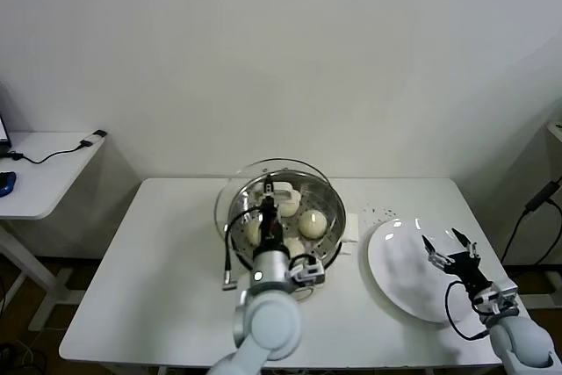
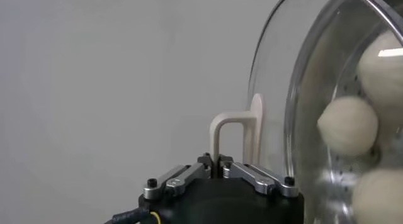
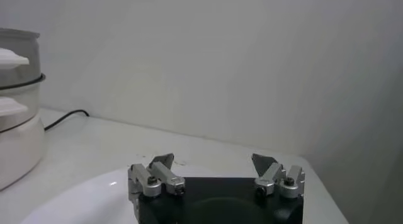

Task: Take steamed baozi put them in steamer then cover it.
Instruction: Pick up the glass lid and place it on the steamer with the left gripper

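Observation:
The steamer stands mid-table and holds several off-white baozi. My left gripper is over it, shut on the whitish handle of the glass cover. The cover sits over the pot, shifted toward the back; whether its rim rests on the pot I cannot tell. Through the cover's glass the baozi show in the left wrist view, where the left gripper pinches the handle's leg. My right gripper hovers open and empty over the white plate.
The bare plate lies at the table's right, under the right gripper, with the steamer's white base beyond it. A white side handle juts from the steamer. A side table with a cable stands far left.

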